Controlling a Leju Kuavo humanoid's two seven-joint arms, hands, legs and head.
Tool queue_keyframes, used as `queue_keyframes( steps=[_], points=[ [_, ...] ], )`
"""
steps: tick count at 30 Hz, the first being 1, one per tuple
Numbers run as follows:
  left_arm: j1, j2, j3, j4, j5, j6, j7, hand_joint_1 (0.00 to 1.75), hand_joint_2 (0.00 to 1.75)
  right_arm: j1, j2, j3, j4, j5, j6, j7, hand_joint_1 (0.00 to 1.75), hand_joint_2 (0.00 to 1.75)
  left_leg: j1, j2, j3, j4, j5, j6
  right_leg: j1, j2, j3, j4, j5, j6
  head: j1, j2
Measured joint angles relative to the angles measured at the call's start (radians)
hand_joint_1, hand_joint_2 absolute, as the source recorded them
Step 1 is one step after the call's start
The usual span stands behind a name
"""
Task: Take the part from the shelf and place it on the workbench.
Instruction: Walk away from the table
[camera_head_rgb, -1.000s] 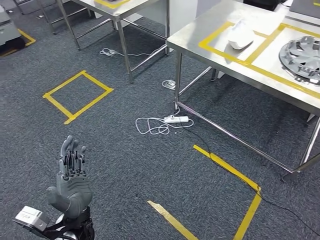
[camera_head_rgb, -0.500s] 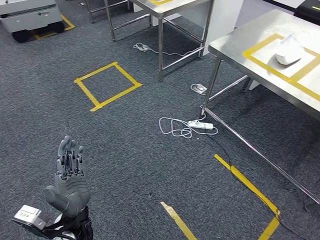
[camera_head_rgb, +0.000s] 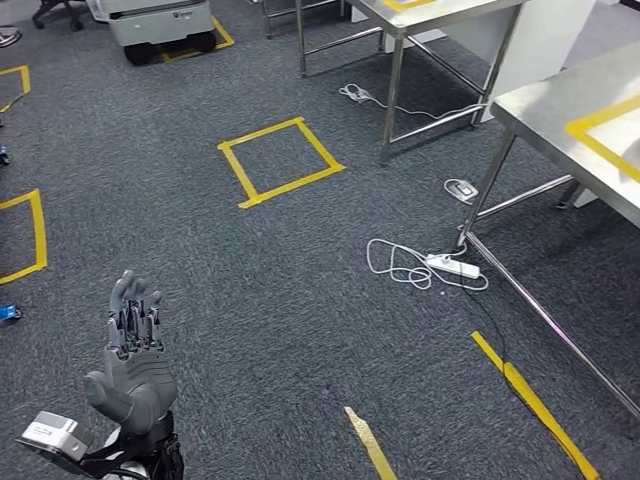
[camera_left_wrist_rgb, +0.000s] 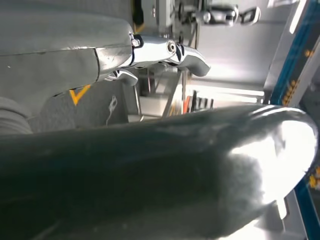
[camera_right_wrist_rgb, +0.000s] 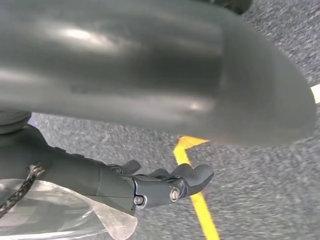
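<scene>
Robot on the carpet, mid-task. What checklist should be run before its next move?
1. Left hand empty, fingers apart: ok.
2. Right hand empty, carpet visible between thumb and fingers: ok.
3. Shelf located: cannot tell.
4. Part located: cannot tell.
5. Floor free of trip hazards: not ok, power strip and cable lie by the table leg.

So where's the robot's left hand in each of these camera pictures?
Head view: the left hand is low on the left, fingers up over the carpet, holding nothing.
Left wrist view: seen from close behind; its thick thumb lies across the picture, its fingers beyond.
Right wrist view: the hand here is the right hand, another one.
Shared landmark: yellow tape on the grey carpet.
</scene>
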Motion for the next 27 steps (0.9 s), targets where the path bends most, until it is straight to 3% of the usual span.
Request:
queue_keyframes(
  steps=[2, 3, 5, 6, 8, 10, 12, 13, 14, 15, 16, 17, 19, 21, 23, 25, 27],
  points=[
    [-0.002, 0.000, 0.000, -0.001, 0.000, 0.000, 0.000, 0.00, 0.00, -0.002, 0.001, 0.000, 0.000, 0.000, 0.001, 0.000, 0.00, 0.00, -0.009, 0.039, 0.063, -0.116, 0.037, 0.011, 0.004, -0.022, 0.007, 0.001, -0.010, 0.009, 0.000, 0.000],
    [-0.003, -0.001, 0.000, -0.001, 0.000, 0.000, 0.001, 0.00, 0.00, -0.002, 0.002, 0.000, 0.000, 0.000, 0.002, 0.000, 0.00, 0.00, -0.014, 0.051, 0.076, -0.142, 0.039, 0.018, 0.007, -0.032, 0.010, 0.002, -0.015, 0.015, 0.000, 0.000],
    [-0.003, -0.001, 0.000, -0.002, -0.001, 0.000, 0.001, 0.00, 0.00, -0.006, 0.002, 0.000, 0.000, 0.000, 0.005, 0.000, 0.00, 0.00, -0.018, 0.040, 0.075, -0.151, 0.033, 0.030, 0.009, -0.053, 0.017, 0.001, -0.021, 0.026, -0.001, 0.000],
    [-0.002, -0.001, 0.000, -0.002, -0.001, 0.000, 0.002, 0.00, 0.00, -0.008, 0.002, 0.000, 0.000, 0.000, 0.006, 0.000, 0.00, 0.00, -0.016, 0.028, 0.075, -0.153, 0.035, 0.036, 0.007, -0.051, 0.018, 0.003, -0.027, 0.032, -0.001, 0.000],
    [-0.003, -0.003, 0.000, -0.003, -0.002, 0.000, 0.002, 0.00, 0.00, -0.011, 0.002, 0.000, 0.000, 0.000, 0.007, 0.000, 0.00, 0.00, -0.011, 0.007, 0.077, -0.160, 0.039, 0.047, 0.003, -0.004, -0.004, 0.051, -0.061, 0.041, 0.004, 0.000],
    [-0.005, -0.004, 0.000, -0.004, -0.002, 0.000, 0.002, 0.00, 0.00, -0.008, 0.002, 0.000, 0.000, 0.000, 0.007, 0.003, 0.00, 0.00, -0.008, -0.015, 0.076, -0.161, 0.040, 0.054, -0.001, 0.053, -0.072, 0.182, -0.122, 0.046, 0.009, 0.000],
    [-0.004, -0.005, 0.000, -0.004, -0.003, 0.001, 0.003, 0.00, 0.00, -0.003, 0.002, 0.000, 0.000, 0.001, 0.007, 0.007, 0.00, 0.00, -0.008, -0.042, 0.076, -0.161, 0.040, 0.055, -0.002, 0.066, -0.144, 0.302, -0.151, 0.049, 0.010, 0.000],
    [-0.004, -0.006, 0.000, -0.004, -0.003, 0.001, 0.003, 0.00, 0.00, -0.001, 0.002, 0.000, 0.000, 0.001, 0.008, 0.008, 0.00, 0.00, -0.008, -0.057, 0.077, -0.161, 0.040, 0.054, -0.003, 0.068, -0.158, 0.309, -0.134, 0.050, 0.010, 0.000],
    [-0.003, -0.006, 0.000, -0.004, -0.003, 0.002, 0.003, 0.00, 0.00, -0.001, 0.002, 0.000, 0.000, 0.002, 0.008, 0.009, 0.00, 0.00, -0.008, -0.072, 0.079, -0.160, 0.039, 0.053, -0.005, 0.071, -0.152, 0.275, -0.098, 0.050, 0.010, 0.000],
    [-0.003, -0.006, 0.000, -0.004, -0.003, 0.002, 0.003, 0.00, 0.00, -0.001, 0.002, 0.000, 0.000, 0.002, 0.008, 0.011, 0.00, 0.00, -0.007, -0.087, 0.081, -0.160, 0.038, 0.051, -0.007, 0.081, -0.130, 0.210, -0.052, 0.050, 0.010, 0.000],
    [-0.004, -0.007, 0.000, -0.004, -0.003, 0.003, 0.003, 0.00, 0.00, -0.002, 0.002, 0.000, 0.000, 0.003, 0.008, 0.012, 0.00, 0.00, -0.007, -0.100, 0.082, -0.158, 0.036, 0.048, -0.011, 0.107, -0.104, 0.140, -0.015, 0.049, 0.011, 0.000],
    [-0.004, -0.008, 0.000, -0.004, -0.003, 0.003, 0.004, 0.00, 0.00, -0.002, 0.002, 0.000, 0.000, 0.003, 0.009, 0.013, 0.00, 0.00, -0.008, -0.113, 0.080, -0.155, 0.034, 0.043, -0.016, 0.133, -0.078, 0.082, 0.006, 0.048, 0.010, 0.000],
    [-0.004, -0.008, 0.000, -0.004, -0.003, 0.003, 0.005, 0.00, 0.00, -0.002, 0.002, 0.000, 0.001, 0.004, 0.010, 0.015, 0.00, 0.00, -0.006, -0.137, 0.071, -0.150, 0.035, 0.029, -0.018, 0.166, -0.055, 0.037, 0.011, 0.041, 0.010, 0.000],
    [-0.002, -0.008, 0.000, -0.004, -0.003, 0.003, 0.006, 0.00, 0.00, -0.002, 0.002, 0.000, 0.001, 0.005, 0.010, 0.015, 0.00, 0.00, -0.001, -0.152, 0.063, -0.147, 0.037, 0.016, -0.015, 0.145, -0.051, 0.034, 0.012, 0.029, 0.010, 0.000],
    [-0.002, -0.008, 0.000, -0.004, -0.003, 0.003, 0.006, 0.00, 0.00, -0.003, 0.003, 0.000, 0.001, 0.006, 0.010, 0.015, 0.00, 0.00, -0.002, -0.111, 0.045, -0.109, 0.013, 0.008, -0.015, 0.117, -0.047, 0.030, 0.013, 0.016, 0.005, 0.000],
    [-0.003, -0.008, 0.000, -0.004, -0.003, 0.003, 0.006, 0.00, 0.00, -0.001, 0.003, 0.000, 0.001, 0.007, 0.011, 0.015, 0.00, 0.00, -0.005, -0.046, -0.007, 0.003, -0.047, 0.002, -0.010, 0.085, -0.043, 0.029, 0.009, 0.004, -0.001, 0.000],
    [-0.002, -0.008, 0.000, -0.004, -0.003, 0.004, 0.006, 0.00, 0.00, 0.003, 0.003, 0.000, 0.001, 0.007, 0.011, 0.015, 0.00, 0.00, -0.003, -0.024, -0.063, 0.122, -0.092, -0.001, -0.004, 0.050, -0.041, 0.029, 0.005, -0.002, -0.002, 0.000]
  ],
)
